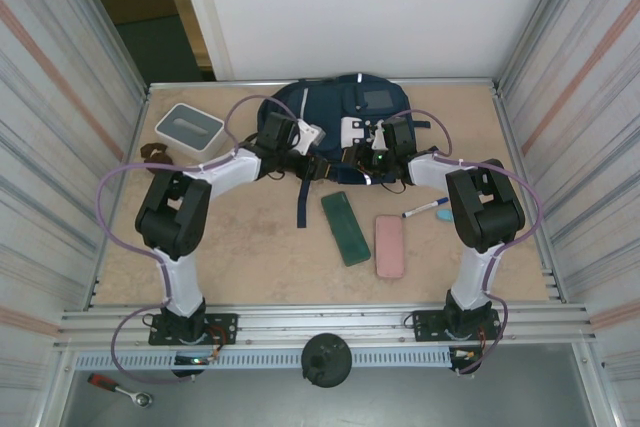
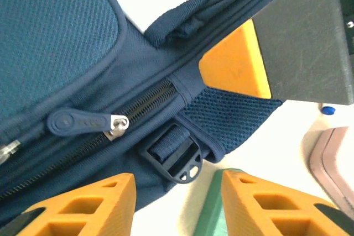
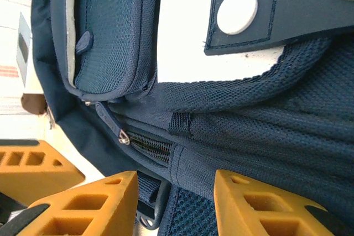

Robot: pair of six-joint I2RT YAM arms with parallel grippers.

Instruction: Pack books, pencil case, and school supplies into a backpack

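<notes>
The navy backpack (image 1: pixel 330 107) lies flat at the back of the table, its main zipper (image 2: pixel 110 115) closed. My left gripper (image 2: pixel 177 203) is open at the backpack's near edge, just short of a black strap buckle (image 2: pixel 177 157), with table and a green case's edge showing between its fingers. My right gripper (image 3: pixel 177 203) is open too, its fingers straddling the fabric beside the zipper's end (image 3: pixel 146 146); one of them shows as an orange pad (image 2: pixel 235 64). A green pencil case (image 1: pixel 345 228), a pink case (image 1: pixel 390 245) and a white marker with a blue cap (image 1: pixel 426 210) lie on the table. The books are out of view.
A white-and-grey square box (image 1: pixel 190 127) stands at the back left. Striped curtains close in the table on both sides. The green case's edge (image 2: pixel 213 208) lies right by my left gripper's fingers. A loose navy strap (image 1: pixel 302 197) trails toward the front.
</notes>
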